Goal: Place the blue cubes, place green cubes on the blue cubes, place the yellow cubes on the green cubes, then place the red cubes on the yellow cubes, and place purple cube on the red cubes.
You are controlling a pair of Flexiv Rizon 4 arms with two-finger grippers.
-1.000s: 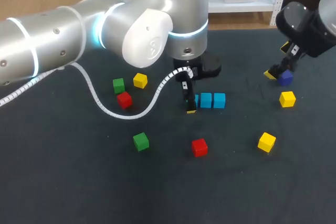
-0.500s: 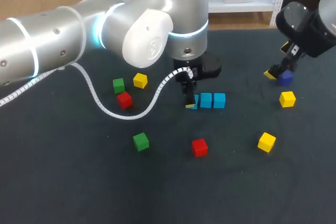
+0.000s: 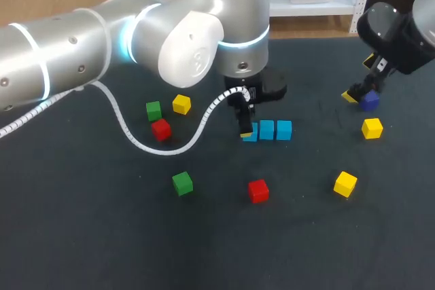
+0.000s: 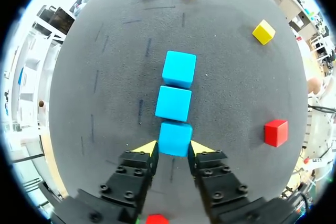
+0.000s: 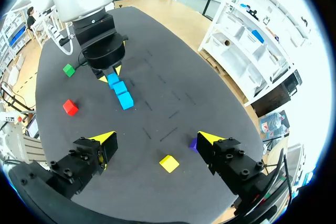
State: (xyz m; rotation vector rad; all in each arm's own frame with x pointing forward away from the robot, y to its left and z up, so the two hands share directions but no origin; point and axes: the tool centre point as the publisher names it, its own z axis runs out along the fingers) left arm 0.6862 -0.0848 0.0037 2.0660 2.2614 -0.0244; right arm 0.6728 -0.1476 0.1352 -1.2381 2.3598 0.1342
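The left gripper point(image 4: 173, 149) is pinching the nearest blue cube point(image 4: 175, 138), one yellow tip pressing against each of its sides. The middle blue cube point(image 4: 174, 103) and the far blue cube point(image 4: 179, 68) are lying straight ahead of the fingers, and the three are forming a close row on the table point(image 4: 105, 77). The left wrist view is showing this grip. In the head view the left arm's near finger is covering part of the nearest blue cube. The right gripper point(image 5: 157, 140) is hanging well apart from the row with its fingers spread wide, holding nothing. The purple cube point(image 5: 193, 144) is sitting just beside the inner side of one fingertip, and a yellow cube point(image 5: 169, 163) is lying under the gap between the fingers. The head view is showing both yellow tips of this gripper, so the spread is showing there too. The head view is also showing a green cube point(image 3: 153, 110), a red cube point(image 3: 161, 129) and a second yellow cube point(image 3: 181, 104) clustered well to the side of the left fingers. The left wrist view is taking in only parts of the red and green ones.
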